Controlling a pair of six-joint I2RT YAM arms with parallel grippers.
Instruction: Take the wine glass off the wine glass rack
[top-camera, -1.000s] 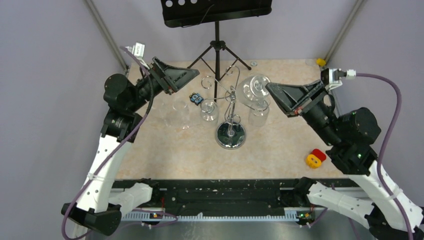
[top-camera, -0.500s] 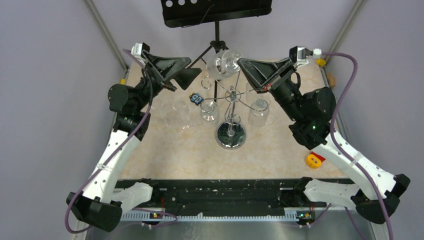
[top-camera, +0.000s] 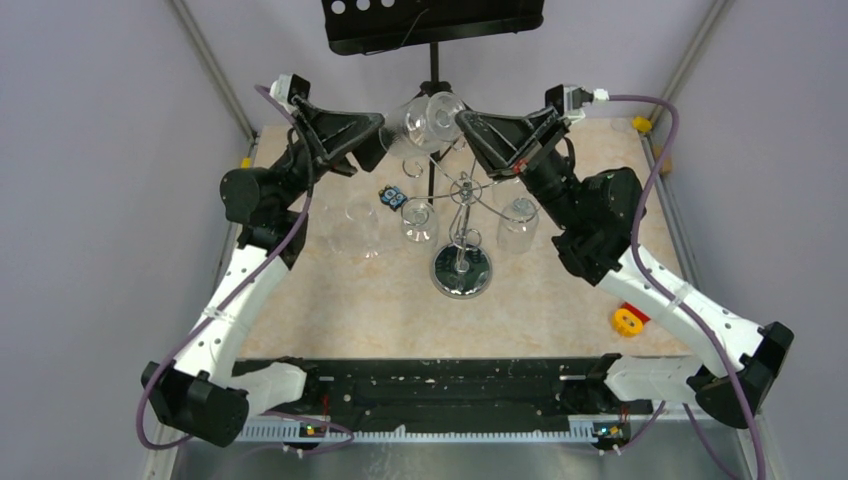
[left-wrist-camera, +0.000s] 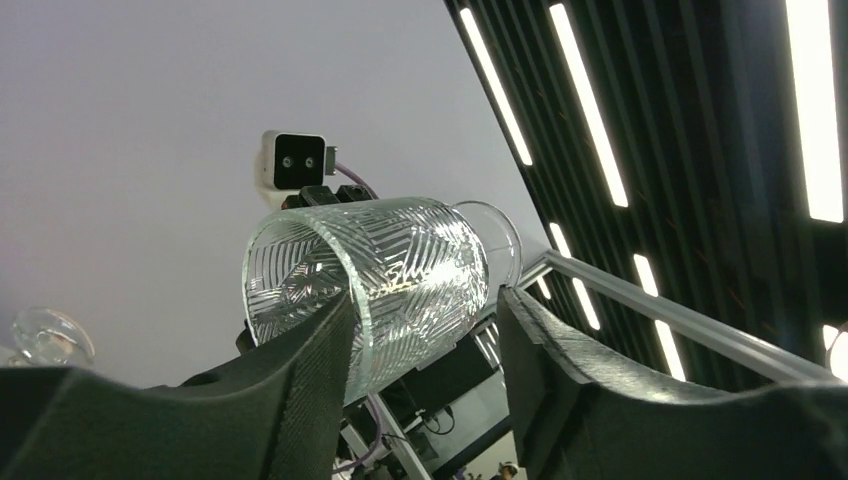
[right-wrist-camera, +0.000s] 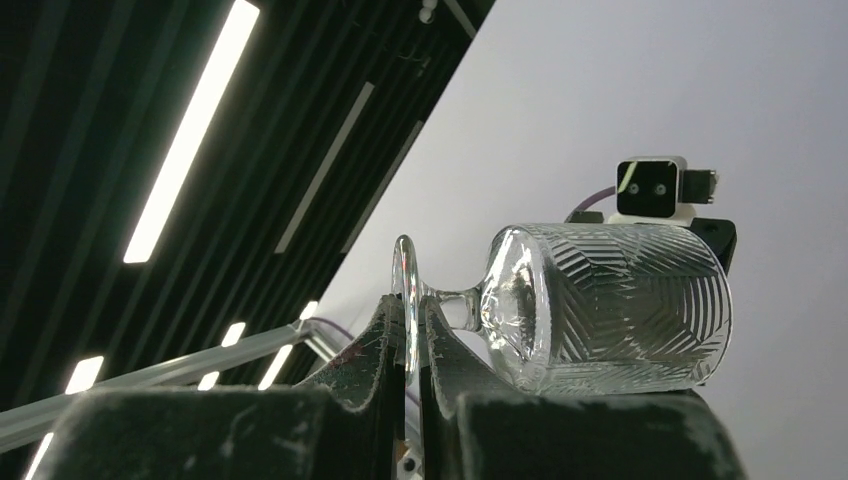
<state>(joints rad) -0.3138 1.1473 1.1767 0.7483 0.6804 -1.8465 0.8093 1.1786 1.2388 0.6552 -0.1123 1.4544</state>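
Clear glass is proving hard to read against the pale table (top-camera: 330, 305) in the overhead view. A faint glass (top-camera: 355, 228) left of the wine glass rack (top-camera: 462, 272) is showing only as outlines, and it cannot be told whether it is hanging or standing. The music stand (top-camera: 432, 22) is being cut off by the top edge. In the left wrist view the dark fingers (left-wrist-camera: 300, 380) are covering the lower part of the bowl, so it cannot be told whether they are pressing on it or merely flanking it.

The rack is standing mid-table on its mirror-like base. It is carrying two hanging glasses on its curled hooks, one (top-camera: 418, 222) left of the post and one (top-camera: 517, 226) right of it. The wine glass (top-camera: 432, 118) is off the rack, lying on its side in the air high over the far part of the table, in front of the music stand's post.

Both arms are reaching up and inward, with their grippers facing each other across that glass. The right gripper (top-camera: 463, 120) is pinching the glass's thin foot edgewise between closed fingers, with the stem and cut-pattern bowl pointing toward the left arm. The left gripper (top-camera: 384, 137) is straddling the bowl, one finger on each side.
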